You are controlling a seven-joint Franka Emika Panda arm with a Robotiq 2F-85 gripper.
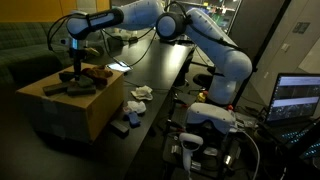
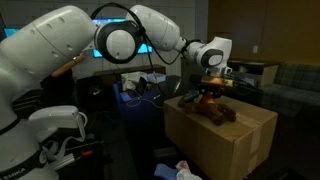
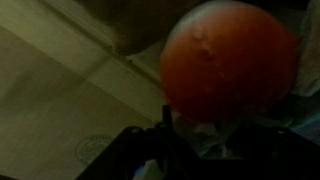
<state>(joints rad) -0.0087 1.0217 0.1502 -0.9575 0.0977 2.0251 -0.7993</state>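
Orange ball (image 3: 230, 60) sits on top of the cardboard box (image 3: 60, 110). In the wrist view it fills the upper right of the picture, round and a little dimpled, right in front of my claw (image 3: 190, 150). The claw shows there only as a dark blur along the bottom edge, so I cannot tell whether my fingers stand apart around the ball or are pressed against it. The ball is so close that I cannot see whether it touches them. In an exterior view my claw (image 2: 208, 86) points straight down over the middle of the box's top, and a spot of orange shows just beneath it. Brown lumps (image 2: 218, 110) lie on the box top just beside that spot, on the side nearer that camera. In an exterior view the box (image 1: 70, 108) stands on a dark table (image 1: 165, 60), with my arm reaching in over it from one side. A grey block (image 1: 55, 88) lies on the box top near its front corner, a little apart from my claw. On the table beside the box lies some crumpled white paper (image 1: 140, 93), with a few small dark things (image 1: 122, 126) at the foot of the box.
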